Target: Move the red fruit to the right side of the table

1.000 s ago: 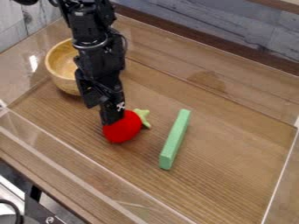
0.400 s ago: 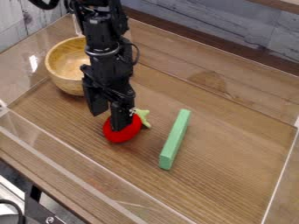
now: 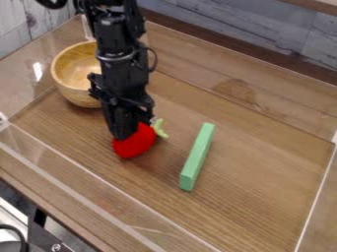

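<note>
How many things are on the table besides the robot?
3. A wooden bowl at the back left, the red fruit in the middle under the gripper, and a green bar to its right. Nothing else shows.

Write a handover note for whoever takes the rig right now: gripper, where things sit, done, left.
Gripper: pointing straight down, fingers at the red fruit, not holding it yet.
Red fruit: resting on the table, left of centre, between the wooden bowl and the green bar. Not lifted yet.
Done: approach.
Left: grasp and lift the fruit, carry it past the green bar to the right side of the table, set it down, open and retreat.
</note>
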Robot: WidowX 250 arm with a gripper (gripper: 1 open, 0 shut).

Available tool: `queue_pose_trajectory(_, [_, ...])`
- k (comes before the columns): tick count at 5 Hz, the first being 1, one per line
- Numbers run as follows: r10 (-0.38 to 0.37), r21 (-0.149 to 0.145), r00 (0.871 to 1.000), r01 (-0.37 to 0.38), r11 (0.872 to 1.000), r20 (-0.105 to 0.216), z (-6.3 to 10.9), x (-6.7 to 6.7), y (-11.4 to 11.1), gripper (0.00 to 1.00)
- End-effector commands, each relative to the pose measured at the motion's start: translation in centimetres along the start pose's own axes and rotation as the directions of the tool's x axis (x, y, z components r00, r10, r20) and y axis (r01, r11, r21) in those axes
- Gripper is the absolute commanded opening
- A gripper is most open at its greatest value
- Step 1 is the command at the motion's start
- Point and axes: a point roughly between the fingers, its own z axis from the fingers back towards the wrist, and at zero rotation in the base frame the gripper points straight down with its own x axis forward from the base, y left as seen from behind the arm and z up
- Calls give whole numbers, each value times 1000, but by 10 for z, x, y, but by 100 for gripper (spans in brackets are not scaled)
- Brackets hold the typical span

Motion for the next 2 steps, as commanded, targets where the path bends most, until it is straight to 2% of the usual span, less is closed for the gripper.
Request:
queue_pose_trajectory(1, [9, 19, 998, -10, 1000, 58, 20, 6, 2, 0])
queue_pose_trajectory(2, [16, 16, 998, -17, 1000, 64, 24, 5, 1, 0])
